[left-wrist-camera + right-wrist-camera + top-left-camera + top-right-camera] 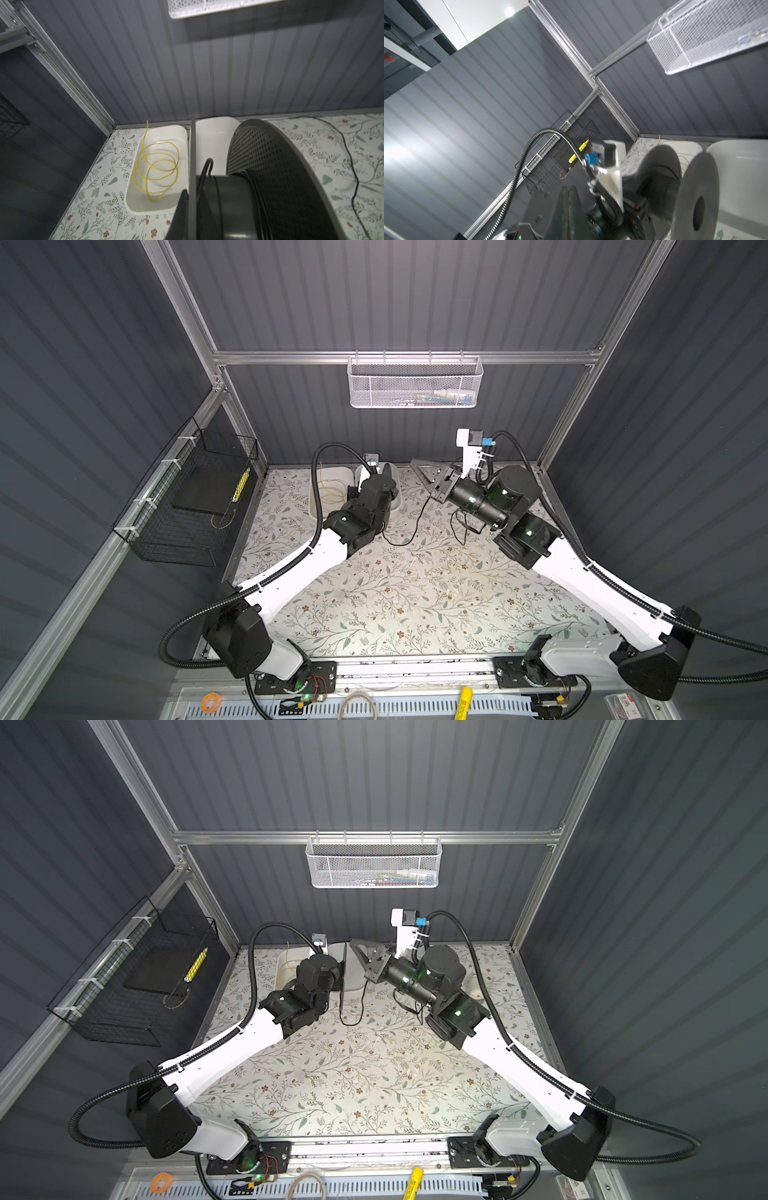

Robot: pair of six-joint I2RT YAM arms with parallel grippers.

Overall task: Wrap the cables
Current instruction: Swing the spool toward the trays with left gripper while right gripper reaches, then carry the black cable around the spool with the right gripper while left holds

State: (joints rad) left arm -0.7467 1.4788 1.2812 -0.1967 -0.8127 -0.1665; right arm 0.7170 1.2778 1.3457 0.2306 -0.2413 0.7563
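Clamps the left pincer [188,208] on the thin flange of the grey spool [270,149], held on edge above the white tubs [133,187] by the back edge of the desk [415,605]. Shows several turns of the black cable [409,537] on the hub; trails the rest slack across the desk's back half, toward the right pincer [419,470]. Holds that pincer raised off the desk, jaws pressed together; cannot tell whether pinching the cable.
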